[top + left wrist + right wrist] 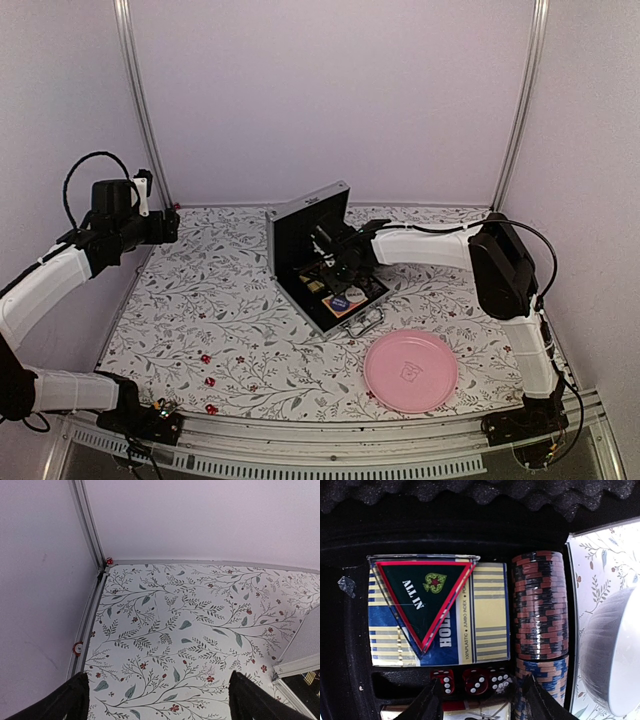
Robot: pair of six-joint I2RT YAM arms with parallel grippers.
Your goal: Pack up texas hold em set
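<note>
The silver briefcase stands open at mid-table, lid up, black lining showing. My right gripper is down inside it, open and empty. In the right wrist view its fingertips straddle three red dice in a slot below a card deck with an "ALL IN" triangle on it. Stacked dark chips lie to the right. Several loose red dice lie on the table at front left. My left gripper hovers open and empty at the back left, over bare cloth.
A pink plate sits at front right. A white bowl stands just outside the case's edge. The case's corner shows at the left wrist view's right edge. Metal frame posts and walls bound the back.
</note>
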